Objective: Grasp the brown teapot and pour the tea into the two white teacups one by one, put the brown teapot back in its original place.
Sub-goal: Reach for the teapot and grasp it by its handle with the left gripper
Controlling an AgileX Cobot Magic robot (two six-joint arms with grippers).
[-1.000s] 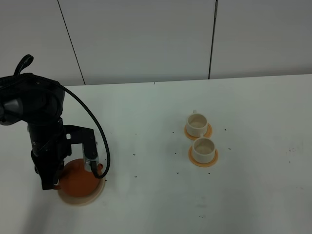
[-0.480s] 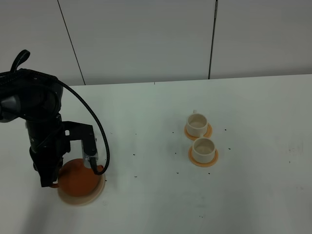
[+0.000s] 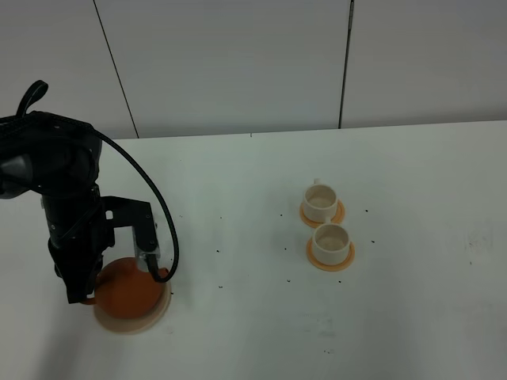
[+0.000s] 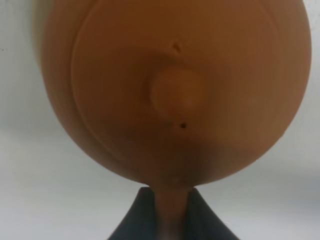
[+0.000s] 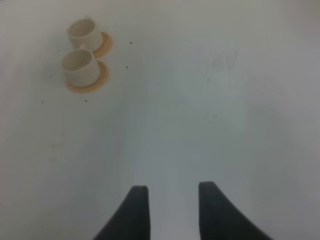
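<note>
The brown teapot (image 3: 127, 293) sits at the front left on the pale beige coaster (image 3: 146, 323). In the left wrist view the teapot (image 4: 175, 90) fills the frame, lid knob up. My left gripper (image 4: 169, 192) is shut on its loop handle (image 4: 170, 215), and my left arm covers the pot's left side in the high view. The two white teacups (image 3: 319, 202) (image 3: 331, 241) stand on orange saucers right of centre and look pale inside. No tea shows. My right gripper (image 5: 172, 200) is open and empty above bare table, the cups (image 5: 79, 65) well ahead of it.
The white table (image 3: 238, 198) carries small dark specks. A grey panelled wall (image 3: 238, 63) runs behind it. My left arm's black cable (image 3: 154, 214) loops beside the teapot. The right arm is outside the high view.
My left arm shifted slightly left and up a second ago, then held still. The teapot stays on the coaster and the cups have not moved.
</note>
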